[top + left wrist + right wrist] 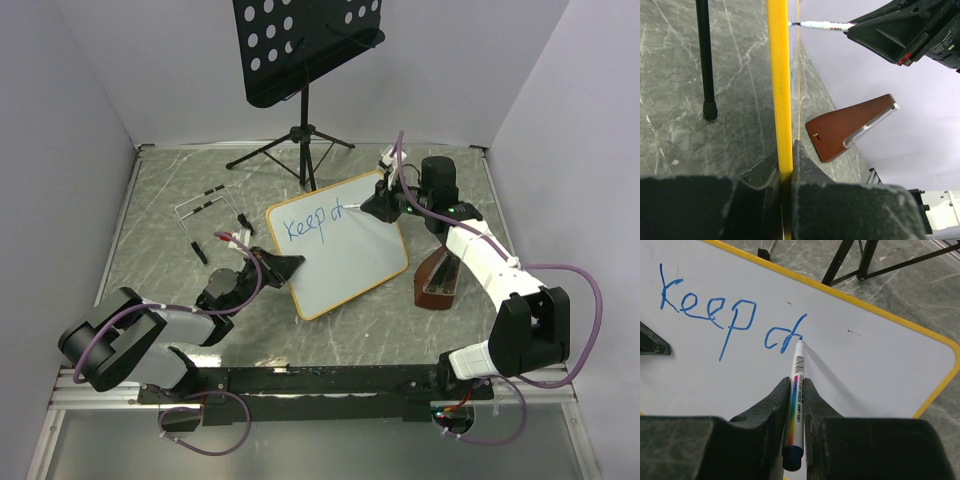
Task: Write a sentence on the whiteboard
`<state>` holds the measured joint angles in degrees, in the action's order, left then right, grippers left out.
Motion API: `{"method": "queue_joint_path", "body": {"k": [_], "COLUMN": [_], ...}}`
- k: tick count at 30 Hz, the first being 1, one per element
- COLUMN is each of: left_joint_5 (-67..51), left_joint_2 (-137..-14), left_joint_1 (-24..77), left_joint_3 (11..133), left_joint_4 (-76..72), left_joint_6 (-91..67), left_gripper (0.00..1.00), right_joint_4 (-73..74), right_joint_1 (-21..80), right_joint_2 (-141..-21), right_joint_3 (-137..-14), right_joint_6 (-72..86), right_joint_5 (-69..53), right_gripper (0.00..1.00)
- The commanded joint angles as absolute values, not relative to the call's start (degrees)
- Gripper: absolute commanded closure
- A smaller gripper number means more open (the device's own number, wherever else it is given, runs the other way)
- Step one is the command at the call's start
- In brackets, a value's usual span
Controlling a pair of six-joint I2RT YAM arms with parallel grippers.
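Whiteboard (345, 255) edge in left gripper (786, 172), right gripper's (796, 385) marker (798, 362) — tip on board

On the whiteboard (875, 370) we read the unfinished sentence (715, 315) in blue handwriting: "Keep", then two letters that look like "ch". The marker (796, 405) carries small print along its barrel beside a rainbow stripe, too small for us to read.
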<state>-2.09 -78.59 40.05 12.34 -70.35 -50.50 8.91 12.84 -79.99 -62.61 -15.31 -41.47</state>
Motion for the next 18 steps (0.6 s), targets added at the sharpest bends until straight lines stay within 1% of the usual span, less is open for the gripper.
{"method": "queue_joint_path", "body": {"k": [1, 18], "left_joint_5": [-3.96, -4.13], "left_joint_2": [-78.31, -79.1], "left_joint_1": [39.99, 39.99], "left_joint_3": [11.95, 11.78], "left_joint_4": [-72.95, -73.21], "left_joint_6": [-46.23, -46.32], "left_gripper": [0.99, 0.99], "right_joint_4": [10.81, 12.74], "right_joint_1": [12.48, 12.39], "right_joint_2": [-77.96, -75.85], "right_joint_3": [-61.7, -60.64], "right_joint_6": [-17.4, -18.02], "right_joint_5": [-42.63, -41.4], "right_gripper": [1.0, 1.0]}}
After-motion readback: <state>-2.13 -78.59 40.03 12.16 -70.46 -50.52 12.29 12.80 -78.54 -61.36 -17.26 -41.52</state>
